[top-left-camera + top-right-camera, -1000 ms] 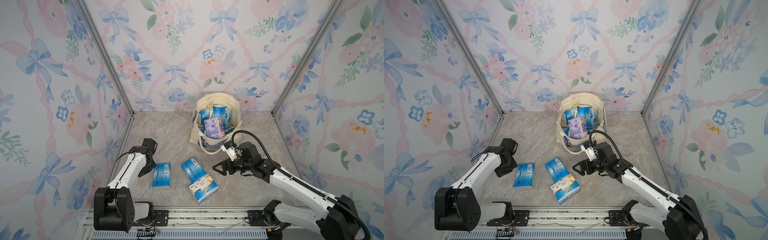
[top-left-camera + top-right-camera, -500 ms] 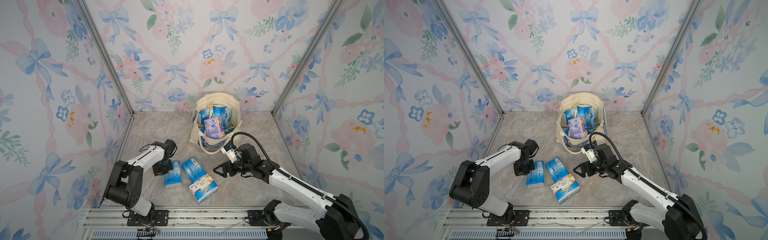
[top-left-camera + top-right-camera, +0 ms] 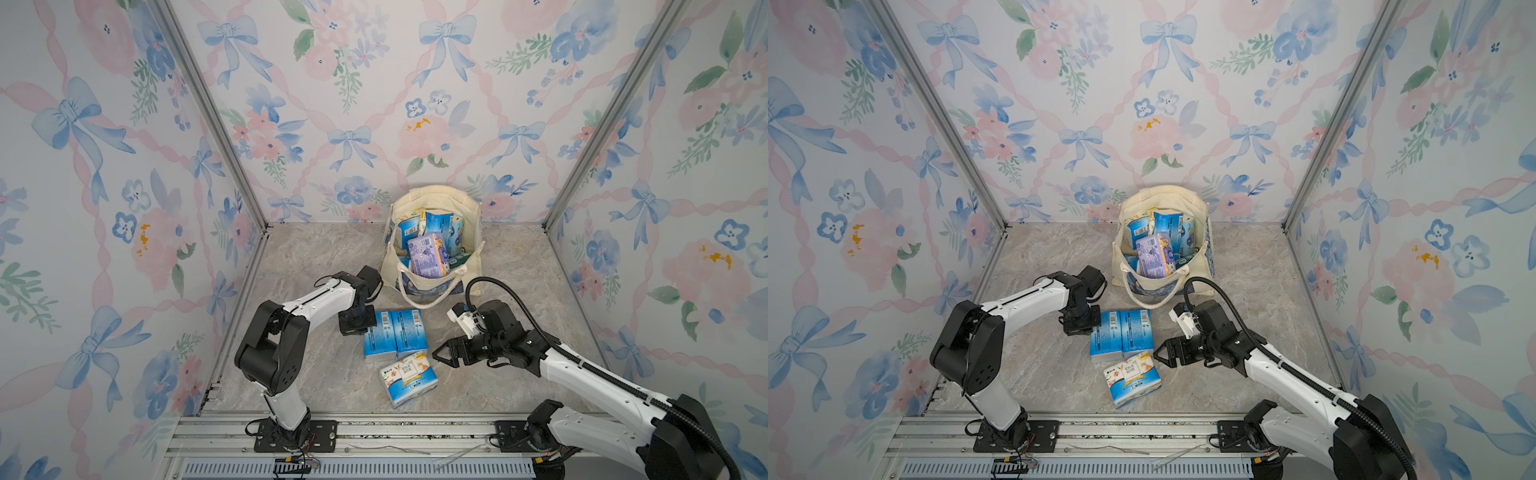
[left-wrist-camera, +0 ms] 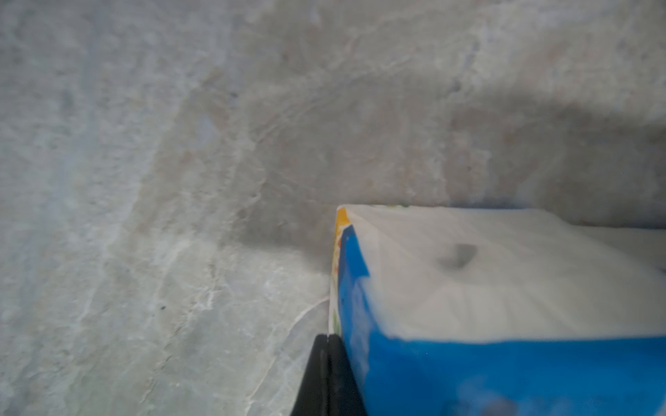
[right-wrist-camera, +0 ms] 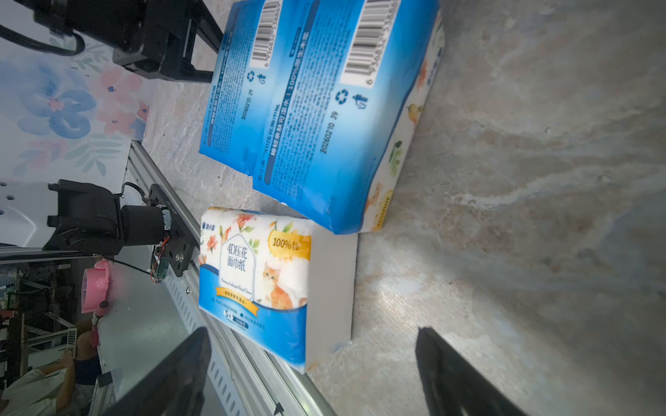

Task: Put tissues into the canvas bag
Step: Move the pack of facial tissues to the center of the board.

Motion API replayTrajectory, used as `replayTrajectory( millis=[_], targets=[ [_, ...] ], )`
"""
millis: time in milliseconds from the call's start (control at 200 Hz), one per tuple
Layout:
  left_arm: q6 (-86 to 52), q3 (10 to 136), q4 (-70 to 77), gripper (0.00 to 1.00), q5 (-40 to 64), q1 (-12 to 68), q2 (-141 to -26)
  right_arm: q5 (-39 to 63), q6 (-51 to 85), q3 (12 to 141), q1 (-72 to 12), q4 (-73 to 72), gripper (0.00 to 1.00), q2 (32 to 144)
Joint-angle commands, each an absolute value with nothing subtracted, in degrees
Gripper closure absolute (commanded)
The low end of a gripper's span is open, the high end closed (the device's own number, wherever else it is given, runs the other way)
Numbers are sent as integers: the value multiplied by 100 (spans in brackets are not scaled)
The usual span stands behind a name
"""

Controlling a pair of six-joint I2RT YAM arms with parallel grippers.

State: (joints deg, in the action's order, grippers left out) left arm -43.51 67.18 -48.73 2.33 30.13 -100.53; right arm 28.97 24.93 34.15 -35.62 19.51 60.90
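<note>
The cream canvas bag (image 3: 436, 197) (image 3: 1160, 195) stands open at the back wall with several tissues packs inside, a lilac one (image 3: 428, 253) on top. Three tissues packs lie on the floor: two blue ones side by side (image 3: 377, 336) (image 3: 409, 332) and a cat-print one (image 3: 409, 379) (image 5: 252, 266) nearer the front. My left gripper (image 3: 360, 329) (image 4: 327, 338) is shut and empty, its tip against the left blue pack (image 4: 468, 288). My right gripper (image 3: 439, 357) (image 5: 312, 333) stands open just right of the cat-print pack, holding nothing.
Floral walls close in the marble floor (image 3: 316, 257) on three sides. A metal rail (image 3: 374, 432) carrying both arm bases runs along the front edge, close in front of the cat-print pack. The bag's rope handle (image 3: 424, 301) droops onto the floor toward the packs.
My left arm swept right across the floor, pushing a blue pack until it lies against the other blue pack. The right gripper edged toward the cat-print pack, still open.
</note>
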Motion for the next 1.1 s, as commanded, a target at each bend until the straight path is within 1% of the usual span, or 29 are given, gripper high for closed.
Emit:
replayTrajectory(
  millis=[0,105,255,395,610,740,915,975,1090],
  targets=[
    [-4113,7013,-4685,100,556,3170,-10295,3014,2722,3275,-3524,2059,9,5880],
    [-3964,7075,-4702,100,416,3169,-10244,3025,2829,3200,-3524,2113,8,5775],
    [-3696,6954,-4702,100,128,3129,-9851,2848,2976,3111,-3517,2089,8,5658],
    [-3571,6900,-4655,100,-252,3195,-9697,2713,3227,2941,-3392,1556,6,5718],
    [-3426,6882,-4421,100,-121,3304,-9994,2751,3672,2731,-3249,1011,1,6117],
    [-3346,6936,-4087,100,227,3436,-10229,2872,3920,2553,-3085,655,1,6270],
    [-3193,7264,-4010,100,597,3624,-10585,3100,4112,2300,-2764,238,1,6399],
    [-3164,7286,-4025,100,605,3617,-10543,3153,4148,2244,-2672,170,0,6430],
    [-3130,7163,-4174,100,308,3523,-10204,3200,4148,2202,-2597,111,1,6462]
  ],
)
